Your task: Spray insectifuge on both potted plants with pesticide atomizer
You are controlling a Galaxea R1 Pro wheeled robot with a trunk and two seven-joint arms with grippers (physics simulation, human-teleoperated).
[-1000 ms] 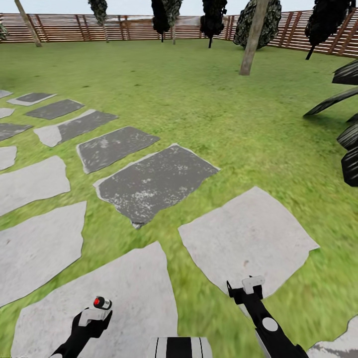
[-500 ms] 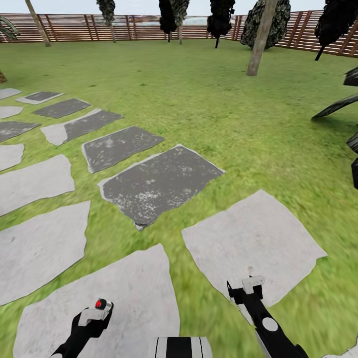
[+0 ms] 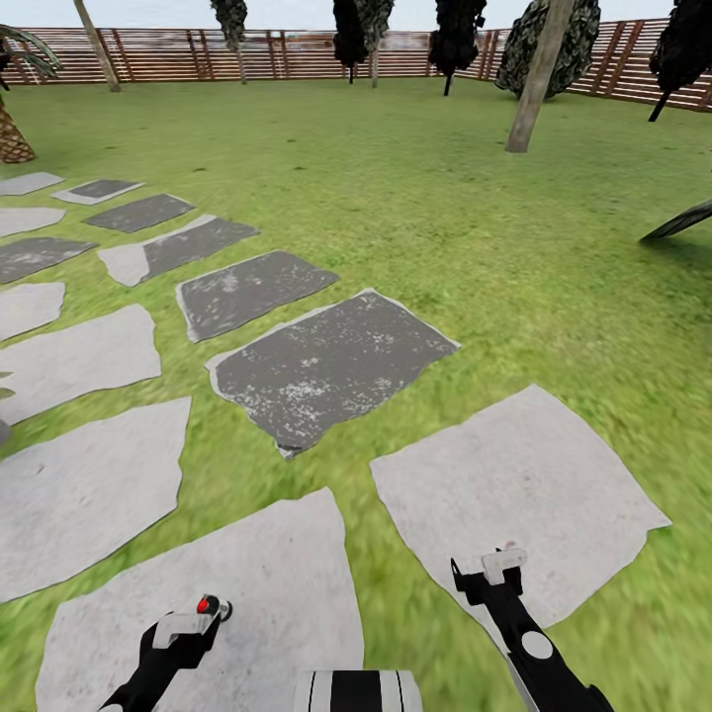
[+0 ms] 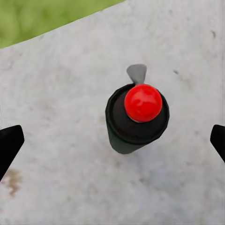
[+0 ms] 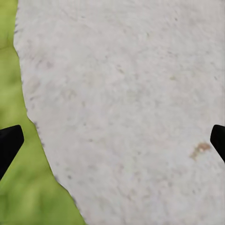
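Note:
The pesticide atomizer (image 4: pixel 136 117) is a small dark bottle with a red knob and a grey nozzle. It is seen from above, over a pale stepping stone (image 4: pixel 56 93). My left gripper (image 4: pixel 112 140) is open, its black fingertips (image 4: pixel 9 145) wide apart on either side and not touching the bottle. In the head view the atomizer (image 3: pixel 210 605) sits at the tip of the left gripper (image 3: pixel 193 625). My right gripper (image 3: pixel 502 564) is open over another pale stone (image 5: pixel 126 93), nothing between its fingers (image 5: pixel 9 143). A leaf tip and grey bit (image 3: pixel 3 420) poke in at the left edge; I cannot tell whether that is a potted plant.
Pale and dark stepping stones (image 3: pixel 326 366) run across the lawn (image 3: pixel 475 227) to the far left. A palm trunk (image 3: pixel 12 138) stands far left and a tree trunk (image 3: pixel 534 89) far right. A brown slatted fence (image 3: pixel 297 54) closes the back. Dark leaves (image 3: pixel 682 222) reach in at right.
The camera has panned left, so stones and trees sit further right and the palm has entered at far left. The atomizer has drifted slightly right at the left gripper's tip.

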